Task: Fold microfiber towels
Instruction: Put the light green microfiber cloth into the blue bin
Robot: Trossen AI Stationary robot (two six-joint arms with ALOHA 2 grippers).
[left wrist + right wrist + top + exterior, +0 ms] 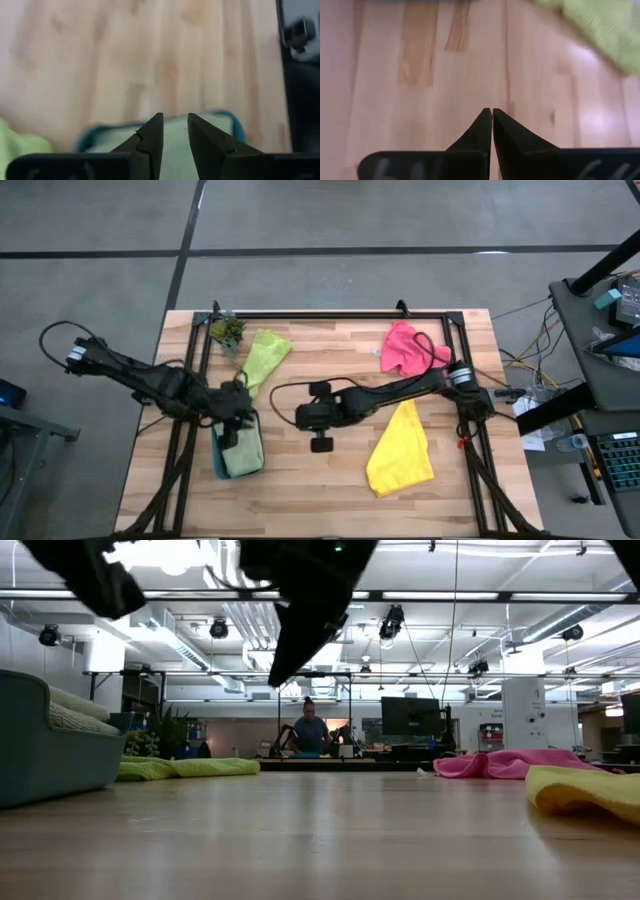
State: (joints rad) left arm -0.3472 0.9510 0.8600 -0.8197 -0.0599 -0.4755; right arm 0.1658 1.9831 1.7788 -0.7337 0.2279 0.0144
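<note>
My left gripper [238, 426] [175, 120] hangs nearly shut just above the teal tray [218, 464], which holds a pale sage green towel [243, 454] [175, 145]; nothing is between its fingers. My right gripper [300, 418] [492, 114] is shut and empty over bare wood at the table's middle. A lime green towel [265, 358] [600, 30] lies crumpled at the far left. At the far right lies a pink towel [408, 348], and a yellow towel [402, 450] is spread at the near right. The low view shows only the arms' dark outlines at the top.
A small potted plant [228, 332] stands at the far left corner beside the lime towel. A black frame [330, 315] runs along the table's far edge and sides. Bare wood lies between tray and yellow towel. A person [310, 730] is far back in the room.
</note>
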